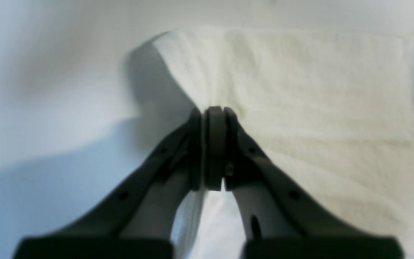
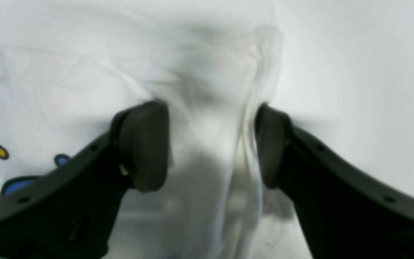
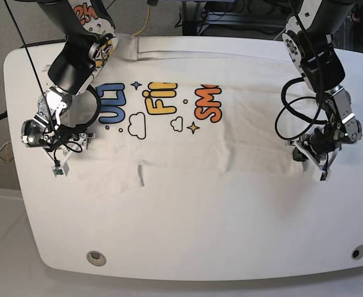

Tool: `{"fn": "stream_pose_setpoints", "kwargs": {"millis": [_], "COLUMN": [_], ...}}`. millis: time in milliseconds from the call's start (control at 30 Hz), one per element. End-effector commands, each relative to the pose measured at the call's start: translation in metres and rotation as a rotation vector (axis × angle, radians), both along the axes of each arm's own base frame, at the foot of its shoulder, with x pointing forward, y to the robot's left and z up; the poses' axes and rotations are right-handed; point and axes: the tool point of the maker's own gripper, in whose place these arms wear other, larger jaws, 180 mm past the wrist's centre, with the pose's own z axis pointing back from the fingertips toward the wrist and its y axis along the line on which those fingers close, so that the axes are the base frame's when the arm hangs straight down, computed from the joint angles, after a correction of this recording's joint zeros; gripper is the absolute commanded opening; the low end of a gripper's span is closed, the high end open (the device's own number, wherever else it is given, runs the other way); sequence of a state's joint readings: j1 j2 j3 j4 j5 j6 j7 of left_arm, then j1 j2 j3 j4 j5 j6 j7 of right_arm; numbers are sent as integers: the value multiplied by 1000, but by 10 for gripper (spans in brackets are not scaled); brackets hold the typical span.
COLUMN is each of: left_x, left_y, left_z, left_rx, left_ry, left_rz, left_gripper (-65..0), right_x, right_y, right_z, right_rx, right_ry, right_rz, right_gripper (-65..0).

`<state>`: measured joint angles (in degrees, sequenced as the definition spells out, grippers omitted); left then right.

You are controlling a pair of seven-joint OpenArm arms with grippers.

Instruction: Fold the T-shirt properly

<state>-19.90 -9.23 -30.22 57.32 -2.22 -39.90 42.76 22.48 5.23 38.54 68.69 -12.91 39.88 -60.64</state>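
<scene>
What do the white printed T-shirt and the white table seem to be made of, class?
White printed T-shirt: soft woven or knitted cloth, probably cotton; matte, it creases and folds. White rounded table: hard, smooth, faintly glossy board, perhaps laminate or painted wood; flat, with round fittings near its corners.

Bright, even overhead light; soft-focus wrist views, dark blurred fingers (image 1: 192,151), sharper base view.

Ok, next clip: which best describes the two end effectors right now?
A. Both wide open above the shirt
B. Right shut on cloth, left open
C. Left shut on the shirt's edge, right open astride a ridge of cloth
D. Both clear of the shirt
C: the left end effector has its pads pinched together on the T-shirt edge, while the right end effector stands open around a raised fold.
</scene>
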Motion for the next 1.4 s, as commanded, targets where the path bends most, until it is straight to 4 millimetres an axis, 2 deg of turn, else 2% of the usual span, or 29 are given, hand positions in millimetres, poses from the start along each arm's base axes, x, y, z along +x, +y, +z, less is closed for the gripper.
{"fn": "stream_pose_setpoints", "kwargs": {"millis": [0,100,200,433,467,600,1267,1367], "left_x": [7,7,7,7,7,7,3,7], "left_y": [6,6,6,6,6,6,9,7], "left_z": [10,10,10,10,10,10,9,13], "left_rx": [22,22,22,23,23,23,39,38], "left_ry": [-15,-15,-15,-14,-14,-14,30,23], "left_rz": [-3,-3,-3,-5,-5,-5,-12,-14], "left_gripper": [-623,-623,-623,-623,-623,-623,-623,-623], "right_x": [10,9,9,7,5,5,12,12], "right_y": [-2,-3,-4,-4,-4,-4,-5,-4], "right_z": [11,11,11,9,8,7,15,16], "right_rx": [-4,-5,-7,-8,-8,-9,-13,-13], "right_ry": [-32,-30,-30,-25,-20,-19,-23,-17], "right_rz": [1,0,0,0,0,1,2,2], "right_gripper": [-261,-268,-322,-632,-650,-626,-632,-632]}}
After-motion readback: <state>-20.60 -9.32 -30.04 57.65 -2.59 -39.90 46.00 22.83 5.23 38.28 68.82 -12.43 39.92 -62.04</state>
